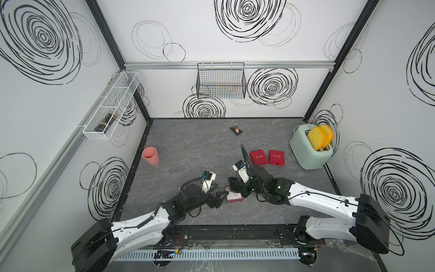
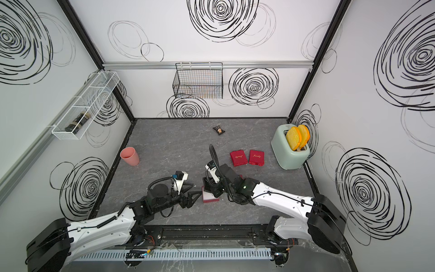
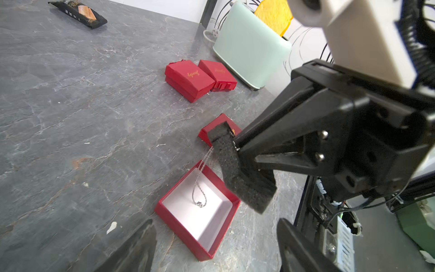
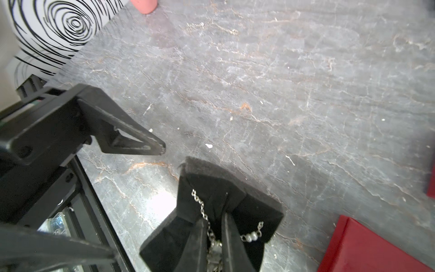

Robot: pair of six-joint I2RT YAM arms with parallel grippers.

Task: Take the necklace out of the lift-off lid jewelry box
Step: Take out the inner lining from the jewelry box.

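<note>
Grey table; foam pad (necklace draped) overhangs open box, toaster beyond.

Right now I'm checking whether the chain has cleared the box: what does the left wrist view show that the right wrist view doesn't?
Only the left wrist view: the open red box, with the necklace dangling into its white interior, so it is not clear. Only the right wrist view: the pink cup and small pearl beads on the chain. Both: the right end effector shut on the black foam insert, with the chain draped over it.
</note>
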